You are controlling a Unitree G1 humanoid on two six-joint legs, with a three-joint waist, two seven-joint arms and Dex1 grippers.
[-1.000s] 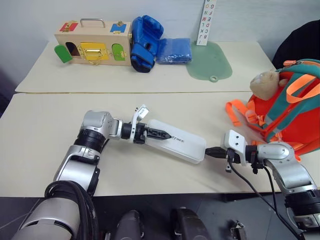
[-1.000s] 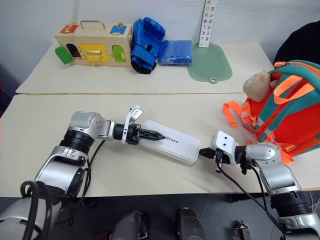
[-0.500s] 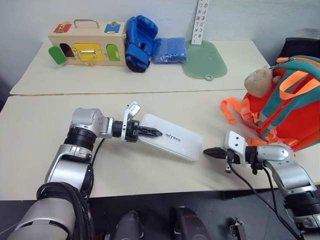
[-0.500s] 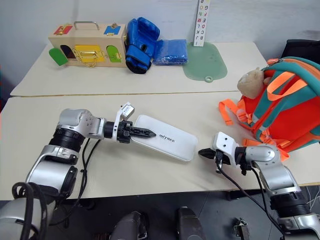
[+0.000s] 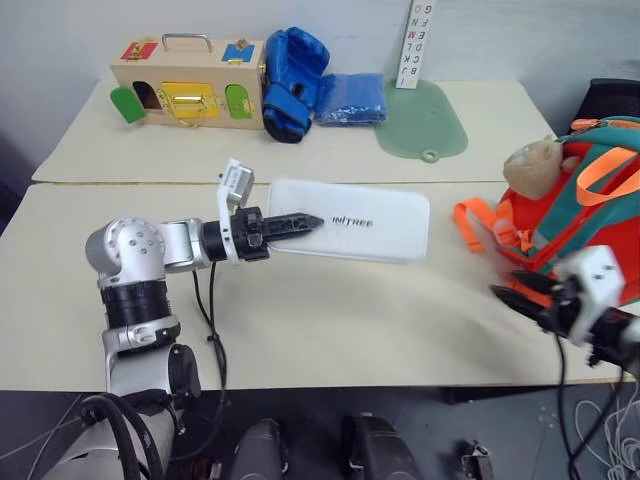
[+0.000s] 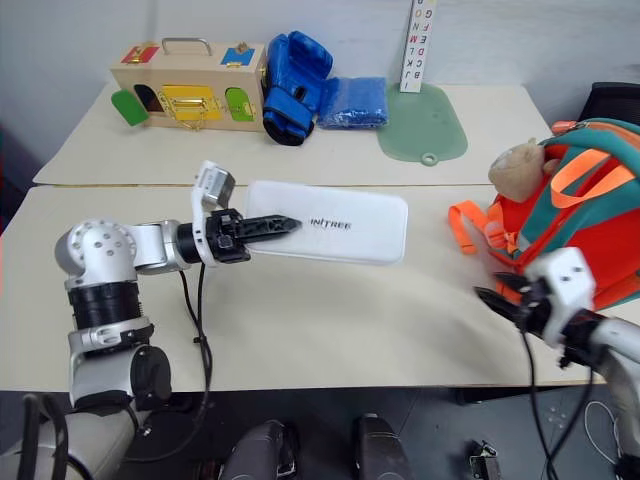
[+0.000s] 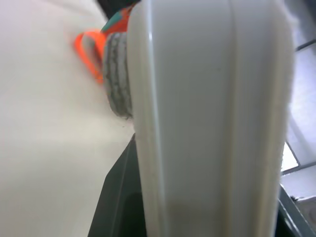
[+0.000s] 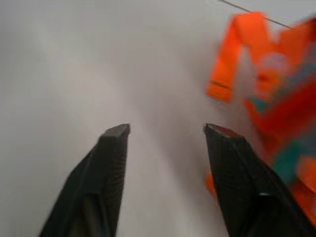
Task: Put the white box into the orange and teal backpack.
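Box (image 5: 350,220), white, hangs clamped in my left gripper (image 5: 300,221) above the table (image 5: 330,310); right gripper (image 8: 165,136) gapes empty beside the backpack (image 5: 590,210).

Left gripper (image 5: 305,220) lifts the white box (image 5: 372,221) off the near table (image 5: 330,320): a second ago the box lies flat and slanted toward the robot, now it's raised, held level by its left end, long side running toward the orange and teal backpack (image 5: 580,225).

Right gripper (image 5: 518,296) lets go of the box's other end. Before, it sits shut against that end; now it's pulled away to the robot's right, well apart from the box, just in front of the backpack, fingers (image 8: 111,148) spread with nothing between them.
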